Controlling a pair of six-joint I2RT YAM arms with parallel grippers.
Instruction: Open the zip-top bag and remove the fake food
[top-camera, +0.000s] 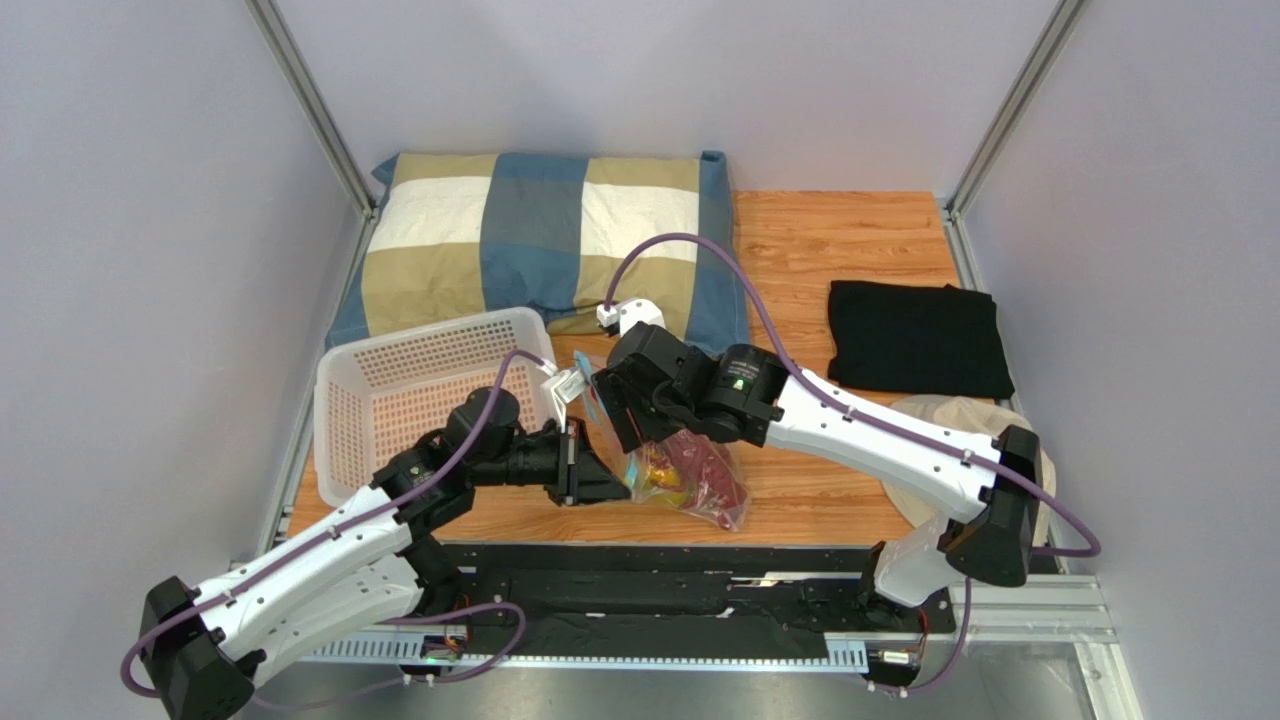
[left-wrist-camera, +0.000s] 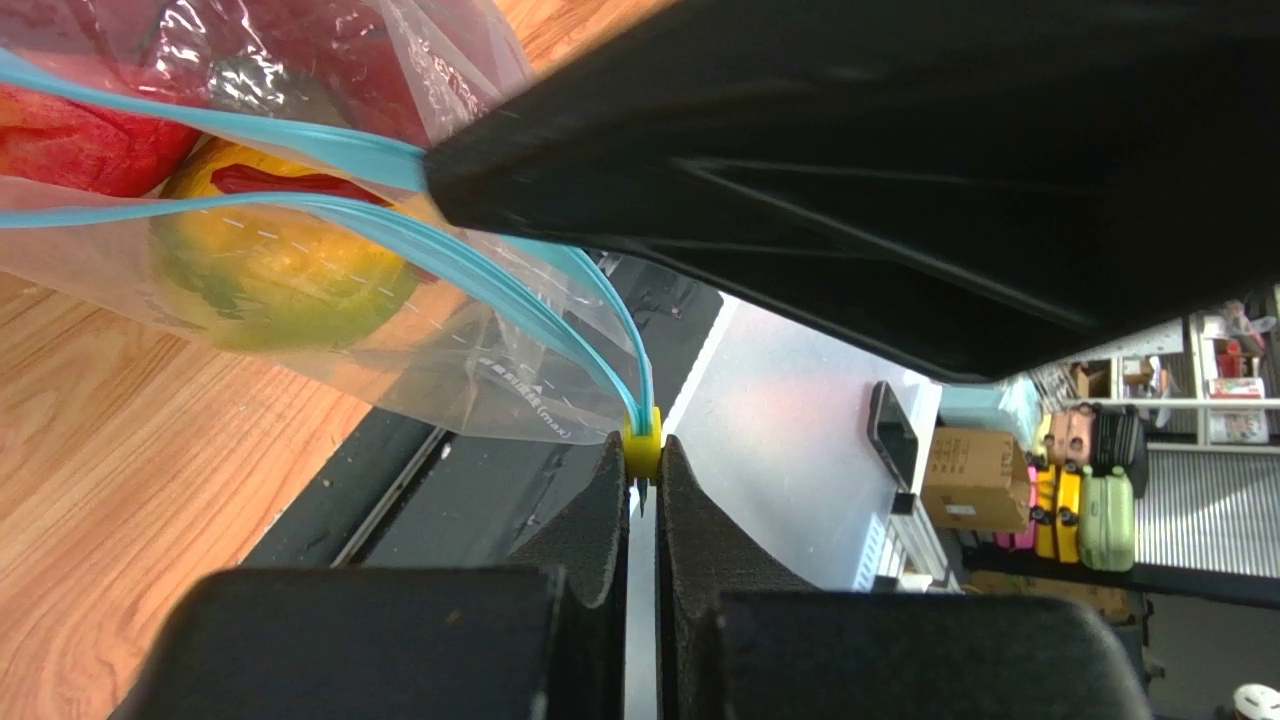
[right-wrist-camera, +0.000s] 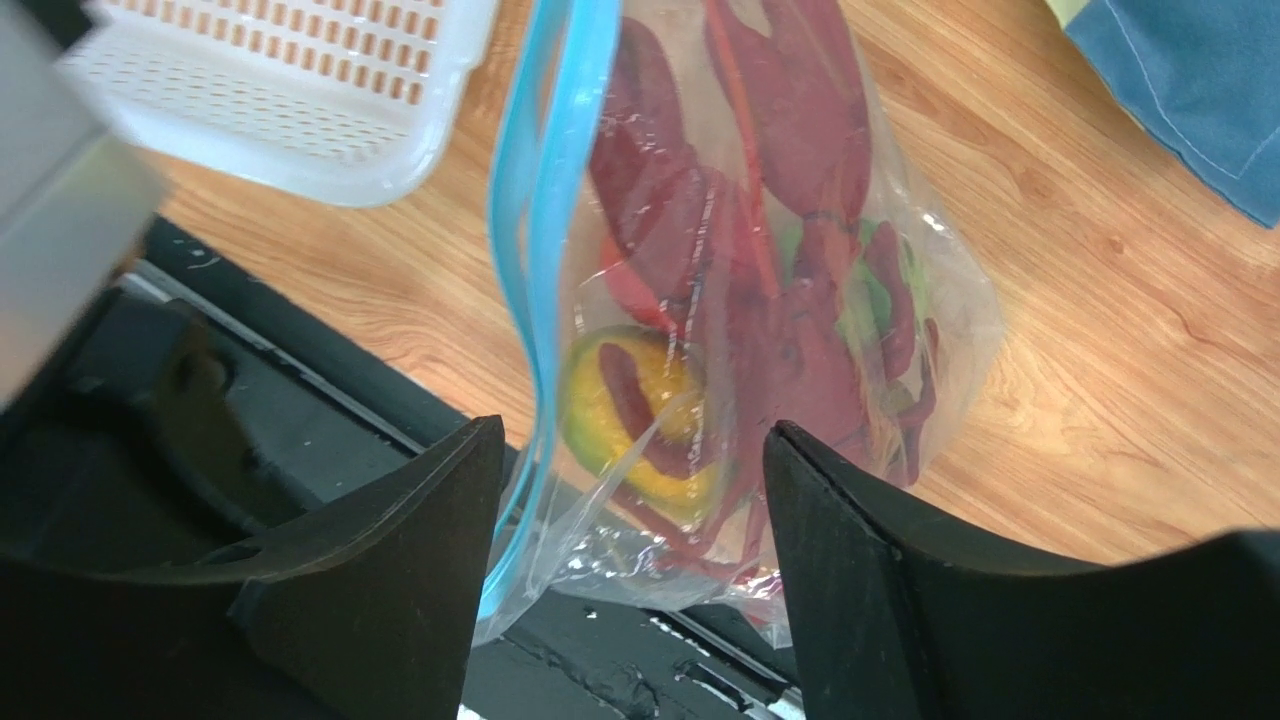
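My left arm (top-camera: 301, 578) and right arm (top-camera: 887, 435) wear smooth white shells dotted with small dark screws, with chunky black housings at every joint. A thin purple cable (top-camera: 676, 237) runs along each arm, looping free in places. A small green light (top-camera: 739, 384) glows on my right wrist. My fingers (right-wrist-camera: 376, 585) are matte black plastic, broad and wedge-shaped, tapering toward flat tips.

**Wood-grain tabletop and what it carries**

The orange-brown wood-grain tabletop (top-camera: 842, 240) fills the middle of the top view. At upper centre a soft fabric pillow checked in blue, tan and white (top-camera: 541, 240) lies on it. Just beside the pillow's near edge, at centre left, is a white perforated plastic basket (top-camera: 428, 333). A folded black cloth (top-camera: 917, 338) lies at right, with a crumpled cream cloth (top-camera: 962, 413) below it. The clear crinkly zip-top bag (top-camera: 691, 473) is at lower centre; whether it rests on the wood cannot be told.
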